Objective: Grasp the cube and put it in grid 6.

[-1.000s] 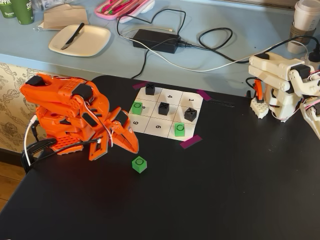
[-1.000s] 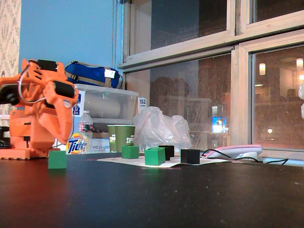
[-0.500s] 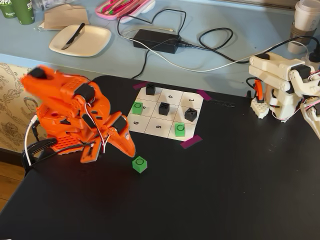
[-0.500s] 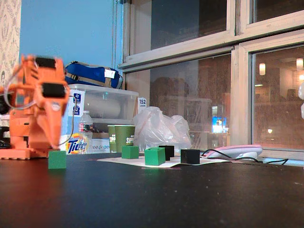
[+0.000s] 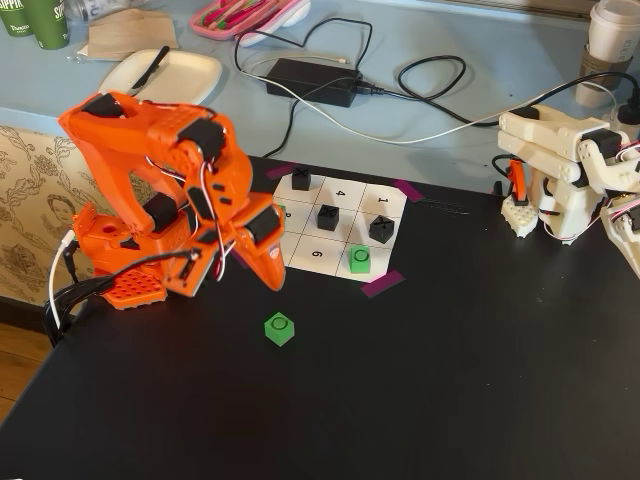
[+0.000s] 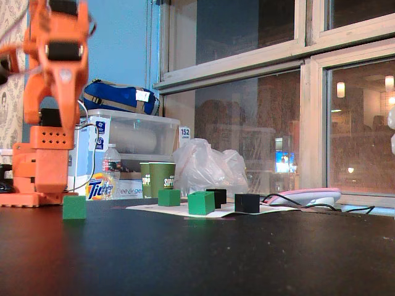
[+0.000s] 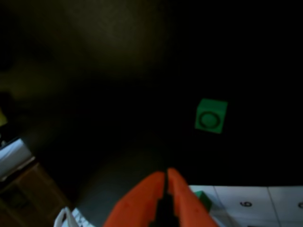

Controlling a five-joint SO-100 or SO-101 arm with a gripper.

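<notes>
A loose green cube (image 5: 279, 328) with a black ring on top sits on the black table, in front of the paper grid; it also shows in the low fixed view (image 6: 74, 207) and the wrist view (image 7: 210, 116). Grid 6 (image 5: 316, 253) is the bare front-middle cell, and its "6" shows at the wrist view's bottom edge (image 7: 245, 204). My orange gripper (image 5: 275, 281) is shut on nothing. It points down, raised above the table by the grid's left edge, up and slightly left of the cube (image 6: 64, 103) (image 7: 166, 171).
Another green cube (image 5: 360, 259) stands on the grid's front right cell. A third (image 7: 203, 198) peeks out beside my fingers. Three black X cubes (image 5: 327, 216) occupy other cells. A white arm (image 5: 560, 180) stands at the right. Cables and a plate (image 5: 190, 70) lie behind.
The arm has risen from its low crouch beside the cube. The gripper lifted off the table and swung toward the grid's left edge, staying shut. The cube has not moved.
</notes>
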